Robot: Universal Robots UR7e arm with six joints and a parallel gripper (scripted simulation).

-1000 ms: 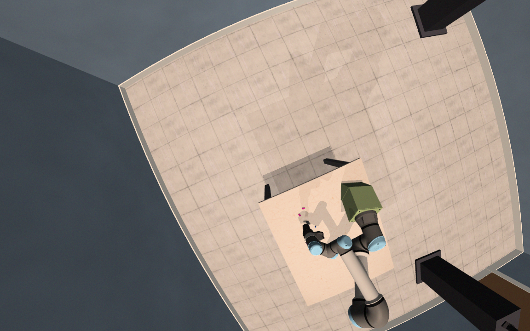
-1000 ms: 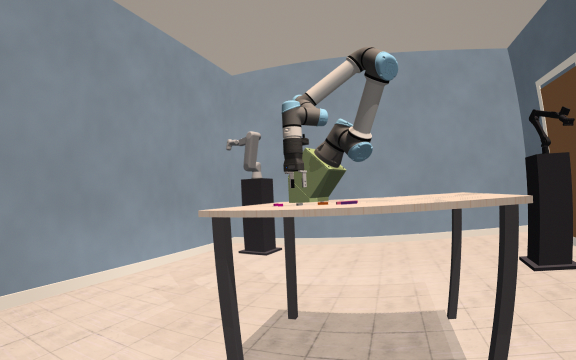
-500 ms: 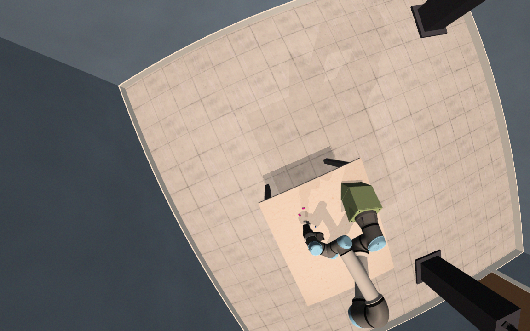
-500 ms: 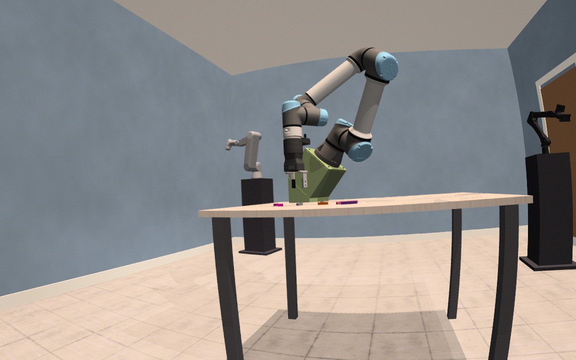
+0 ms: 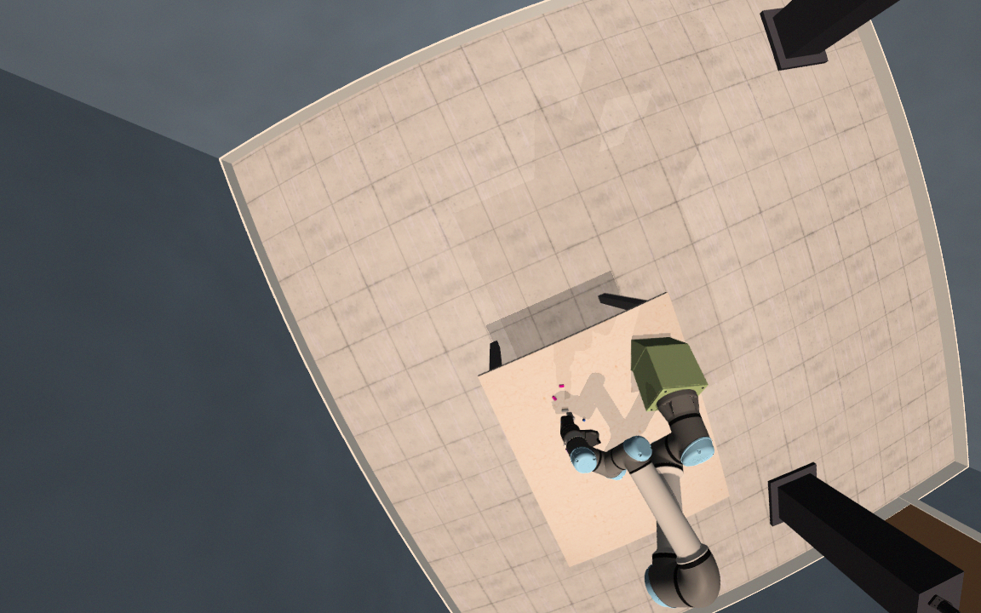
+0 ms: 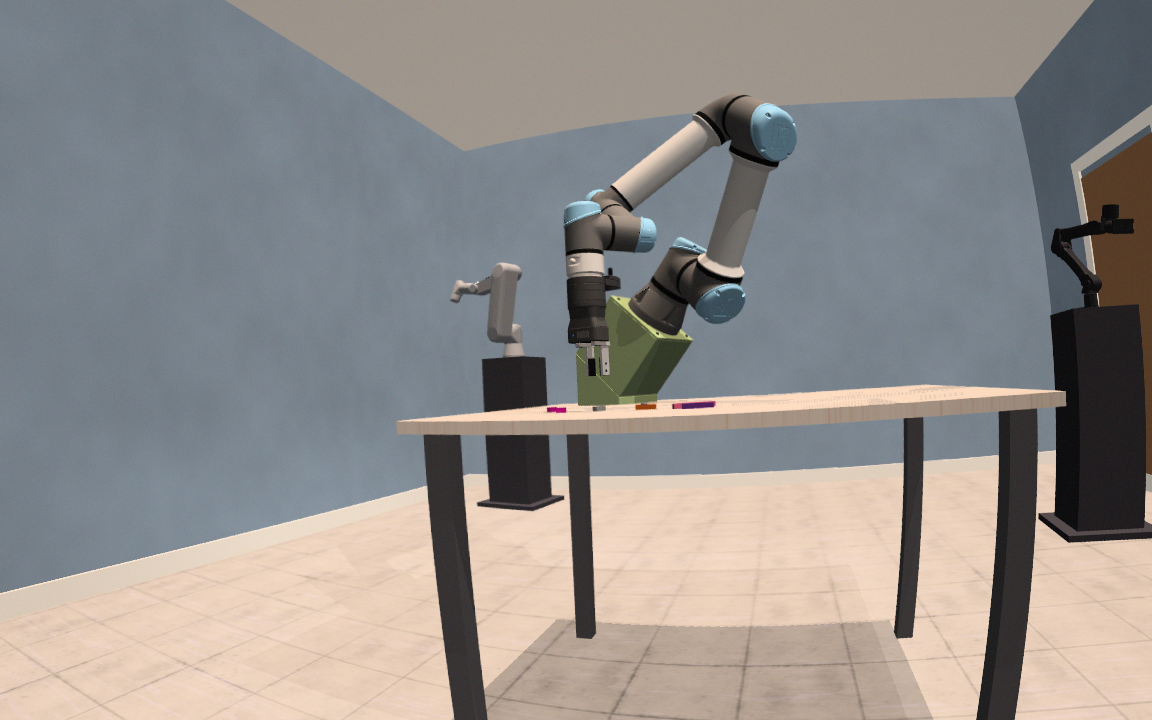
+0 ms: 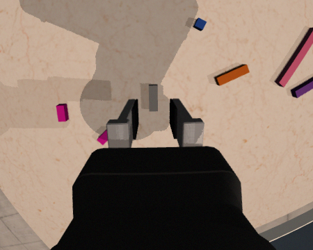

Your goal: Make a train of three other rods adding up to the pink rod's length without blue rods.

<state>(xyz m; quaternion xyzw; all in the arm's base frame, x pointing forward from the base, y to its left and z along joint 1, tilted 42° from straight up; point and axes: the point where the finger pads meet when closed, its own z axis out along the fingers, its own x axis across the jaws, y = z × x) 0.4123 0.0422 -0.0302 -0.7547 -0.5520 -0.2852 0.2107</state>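
Note:
My gripper [image 7: 154, 111] [image 6: 598, 367] points down, partly open and empty, above the table. The grey rod [image 7: 153, 98] [image 6: 599, 408] lies on the table below it, turned along the fingers and seen just beyond the gap between them in the wrist view. One magenta rod [image 7: 62, 112] [image 5: 561, 386] lies at the left. Another magenta rod [image 7: 102, 137] [image 5: 554, 398] is partly hidden by the left finger. The orange rod [image 7: 232, 74] [image 6: 645, 406] lies at the right. The pink rod [image 7: 298, 57] and the purple rod [image 7: 309, 84] lie farther right, apart. No rods are joined.
A blue rod [image 7: 199, 23] [image 5: 583, 419] lies at the upper right of the wrist view. The table [image 5: 532, 488] [image 6: 831, 407] carries the arm's green base [image 5: 668, 369] [image 6: 652, 362]. Table edges show at the lower left and lower right of the wrist view.

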